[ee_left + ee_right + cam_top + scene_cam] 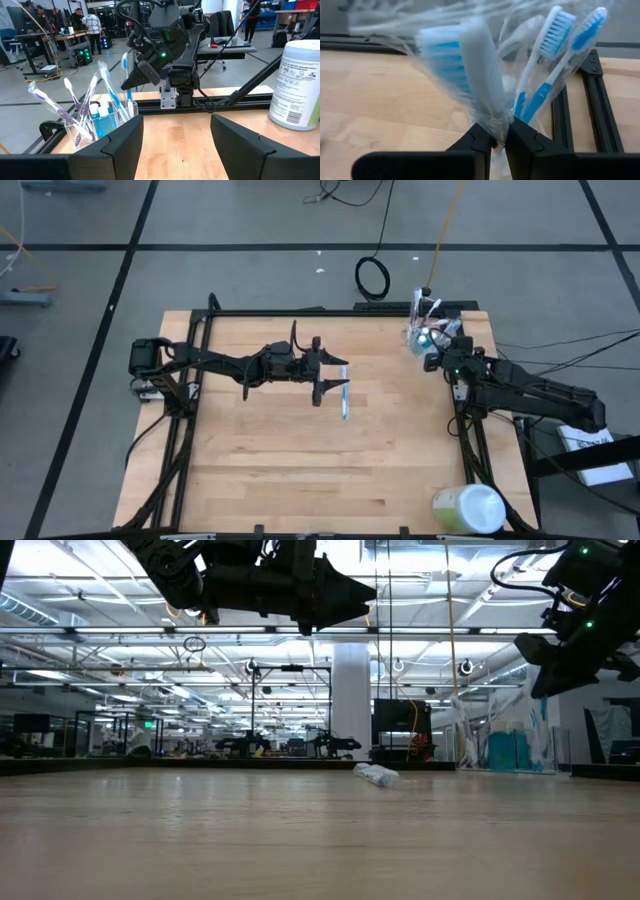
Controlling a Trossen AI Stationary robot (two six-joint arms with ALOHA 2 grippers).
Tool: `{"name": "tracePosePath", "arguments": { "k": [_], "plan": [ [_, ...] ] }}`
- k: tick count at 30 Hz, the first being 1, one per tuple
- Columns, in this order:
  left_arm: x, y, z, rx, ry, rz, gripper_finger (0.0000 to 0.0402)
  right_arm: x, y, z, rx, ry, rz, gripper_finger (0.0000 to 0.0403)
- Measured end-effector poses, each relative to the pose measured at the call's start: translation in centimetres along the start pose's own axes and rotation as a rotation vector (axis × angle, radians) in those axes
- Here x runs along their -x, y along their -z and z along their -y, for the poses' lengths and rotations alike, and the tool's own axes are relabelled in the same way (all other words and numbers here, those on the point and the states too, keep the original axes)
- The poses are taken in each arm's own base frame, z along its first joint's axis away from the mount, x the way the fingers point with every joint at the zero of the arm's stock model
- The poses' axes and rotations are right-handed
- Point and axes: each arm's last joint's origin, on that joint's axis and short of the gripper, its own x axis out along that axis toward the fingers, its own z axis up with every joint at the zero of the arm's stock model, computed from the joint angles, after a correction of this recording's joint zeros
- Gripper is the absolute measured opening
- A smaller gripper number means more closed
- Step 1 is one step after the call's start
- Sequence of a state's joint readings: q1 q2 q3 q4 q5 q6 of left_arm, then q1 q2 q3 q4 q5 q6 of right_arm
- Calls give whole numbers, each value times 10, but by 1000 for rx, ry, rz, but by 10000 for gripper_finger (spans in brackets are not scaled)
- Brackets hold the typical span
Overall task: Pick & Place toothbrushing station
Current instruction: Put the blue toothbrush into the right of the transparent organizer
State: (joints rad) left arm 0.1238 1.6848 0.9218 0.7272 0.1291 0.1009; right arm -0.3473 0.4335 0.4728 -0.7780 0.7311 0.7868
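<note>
A small clear cup (107, 122) stands at the table's far right corner (420, 332), holding several blue, white and purple toothbrushes (65, 112) and white-capped teal tubes (102, 120). My right gripper (432, 350) hovers right beside and above the cup (140, 80), shut on a clear-wrapped blue and white toothbrush (462, 75). At mid-table my left gripper (335, 380) hangs level and open above a blue toothbrush (345, 402) that lies flat on the wood (376, 775). My right gripper pinches the wrapped toothbrush by the handle just below its head between its two fingertips (520, 137). The fingers slant down from the table's right side toward the cup. The brush sticks out beyond the fingers; whether it touches the cup is hidden.
A large pale green-and-white round container (468, 508) lies near the front right corner and shows in the left wrist view (297, 85). A black frame rail (330, 312) runs along the table's far edge. Bare wood stretches across the table's near half (300, 470).
</note>
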Motion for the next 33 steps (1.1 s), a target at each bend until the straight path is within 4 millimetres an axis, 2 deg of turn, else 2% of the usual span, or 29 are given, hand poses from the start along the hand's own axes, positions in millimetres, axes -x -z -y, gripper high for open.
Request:
{"name": "tracePosePath", "arguments": {
  "k": [5,15,19,33],
  "plan": [
    [0,0,0,0,0,0,239,-1,0,2,-16,24,-2,52],
    [0,0,0,0,0,0,239,-2,-2,3,-21,46,19,144],
    [0,0,0,0,0,0,239,-1,-4,3,-3,85,74,169],
    [0,0,0,0,0,-1,239,4,-33,-12,133,121,362,167]
  ]
}}
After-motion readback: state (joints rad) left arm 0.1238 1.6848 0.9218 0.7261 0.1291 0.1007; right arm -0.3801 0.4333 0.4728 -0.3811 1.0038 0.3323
